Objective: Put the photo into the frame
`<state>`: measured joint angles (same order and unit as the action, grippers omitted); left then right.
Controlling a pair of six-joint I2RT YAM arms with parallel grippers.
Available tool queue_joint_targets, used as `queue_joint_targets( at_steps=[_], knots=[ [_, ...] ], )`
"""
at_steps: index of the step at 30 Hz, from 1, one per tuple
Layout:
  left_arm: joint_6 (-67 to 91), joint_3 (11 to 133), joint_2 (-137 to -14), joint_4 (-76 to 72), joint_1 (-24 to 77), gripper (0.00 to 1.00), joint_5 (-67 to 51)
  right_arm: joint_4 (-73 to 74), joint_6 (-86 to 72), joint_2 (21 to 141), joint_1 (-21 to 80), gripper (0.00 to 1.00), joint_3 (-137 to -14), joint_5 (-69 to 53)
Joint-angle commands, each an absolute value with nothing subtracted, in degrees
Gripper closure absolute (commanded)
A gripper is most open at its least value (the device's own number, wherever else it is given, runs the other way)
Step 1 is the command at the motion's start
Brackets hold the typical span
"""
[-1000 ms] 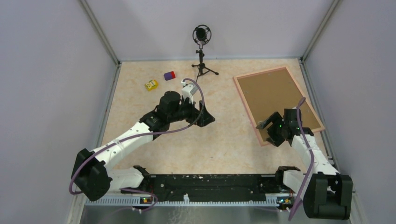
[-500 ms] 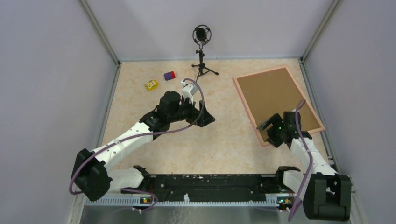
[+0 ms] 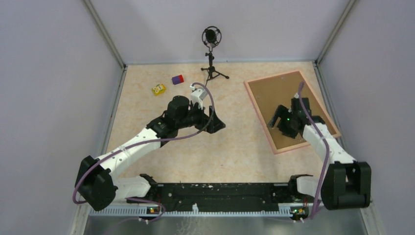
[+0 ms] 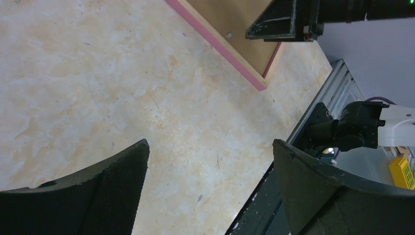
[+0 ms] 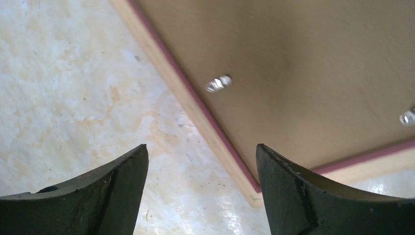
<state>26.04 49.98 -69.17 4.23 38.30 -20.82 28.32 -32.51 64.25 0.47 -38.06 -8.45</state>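
Note:
The frame point(image 3: 274, 76) lies face down at the right of the table. Its pink border surrounds a brown backing board point(image 3: 284, 95). The photo is not in view. My right gripper point(image 3: 276, 122) is open and empty and hovers over the frame's near left edge. In the right wrist view the gripper point(image 5: 201, 164) straddles the pink border point(image 5: 195, 115) near its corner, with a metal tab point(image 5: 219, 83) on the board. My left gripper point(image 3: 218, 123) is open and empty over bare table at the centre. The left wrist view shows it point(image 4: 210, 161) and the frame's corner point(image 4: 220, 46).
A microphone on a tripod point(image 3: 211, 49) stands at the back centre. A yellow toy point(image 3: 158, 89) and a purple and red block point(image 3: 177, 79) lie at the back left. Walls close in both sides.
My right gripper has moved away from the frame's near corner, farther back and over the backing board's left part. The left arm has not moved.

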Motion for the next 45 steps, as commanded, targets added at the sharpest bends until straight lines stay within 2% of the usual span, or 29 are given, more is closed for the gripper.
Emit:
queue_joint_targets(
  at_steps=[1,5,10,18,23,28,29,34,40,45],
  knots=[
    [26.3,49.4,-69.1,1.9,38.2,0.01,-21.3,37.5,-22.6,76.5,10.2,0.21,-53.2,3.5],
    [26.0,49.4,-69.0,2.2,38.1,0.01,-20.7,42.8,-17.4,89.6,16.1,0.22,-65.1,9.8],
    [25.6,49.7,-68.8,3.1,38.2,0.01,-20.0,45.6,-13.2,101.8,17.7,0.38,-75.8,13.8],
    [24.5,50.1,-68.4,4.4,38.1,0.01,-17.5,41.5,-13.6,107.9,20.0,0.48,-75.5,13.2],
    [23.9,51.1,-69.3,6.0,38.0,0.01,-16.0,39.4,-18.9,108.1,23.6,0.64,-72.1,14.0],
    [23.8,51.9,-69.2,8.3,36.7,0.01,-11.5,32.4,-28.8,106.3,30.0,0.99,-68.3,9.5],
    [23.9,51.8,-69.0,8.6,36.3,0.01,-10.5,30.6,-30.5,106.4,31.8,1.00,-68.0,8.7],
    [26.7,51.4,-68.6,10.9,31.0,0.02,-10.1,25.4,-39.8,109.5,40.3,0.99,-71.9,8.6],
    [29.5,46.8,-70.9,12.7,18.1,0.09,-18.9,13.0,-44.6,111.8,44.6,0.71,-75.1,-3.0],
    [30.8,46.8,-75.0,11.8,16.0,0.11,-21.1,7.5,-44.0,113.4,44.0,0.38,-80.2,-17.7]
  ],
)
